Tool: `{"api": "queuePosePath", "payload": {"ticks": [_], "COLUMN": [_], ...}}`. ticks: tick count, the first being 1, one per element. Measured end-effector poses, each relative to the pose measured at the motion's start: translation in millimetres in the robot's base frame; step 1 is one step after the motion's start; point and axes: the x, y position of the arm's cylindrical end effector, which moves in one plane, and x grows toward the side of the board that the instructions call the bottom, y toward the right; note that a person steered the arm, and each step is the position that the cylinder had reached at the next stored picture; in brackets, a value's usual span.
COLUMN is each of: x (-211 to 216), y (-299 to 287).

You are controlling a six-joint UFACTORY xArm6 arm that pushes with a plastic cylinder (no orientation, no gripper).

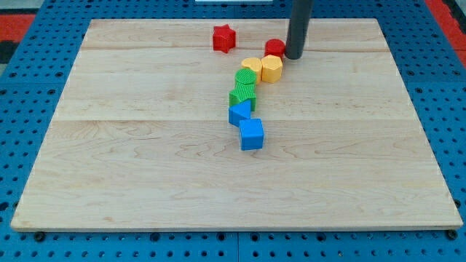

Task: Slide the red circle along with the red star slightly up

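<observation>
- My tip (294,56), the blunt lower end of a smooth, dark, matte rod, rests on the pale, grained wooden board (145,160); the rod has no jaws, so nothing is open, closed or clamped.
- The red circle (274,48), a small round block, sits just to the view's left of my tip, seemingly touching it.
- The red star (223,38), with chunky points, lies further to the view's left of my tip, well apart.
- A yellow hexagon block (271,68) lies just below my tip toward the view's bottom, with a rounded yellow block (252,67) beside it.
- From there, ribbed green blocks (245,78), (242,97) and two blue blocks (239,113), (252,134) trail toward the view's bottom.
- A blue pegboard (29,109) surrounds the board.
</observation>
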Motion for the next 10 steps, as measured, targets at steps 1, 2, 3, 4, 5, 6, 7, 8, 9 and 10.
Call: {"api": "queuePosePath", "payload": {"ticks": [1, 2, 3, 4, 5, 6, 7, 8, 9, 10], "x": [-6.4, -6.0, 6.3, 21.1, 13.3, 3.0, 1.4, -11.6, -24.3, -21.2], "y": [-19.8, -35.7, -40.5, -46.1, -56.5, -59.5, -67.5, -82.6, -96.7, -99.2]}}
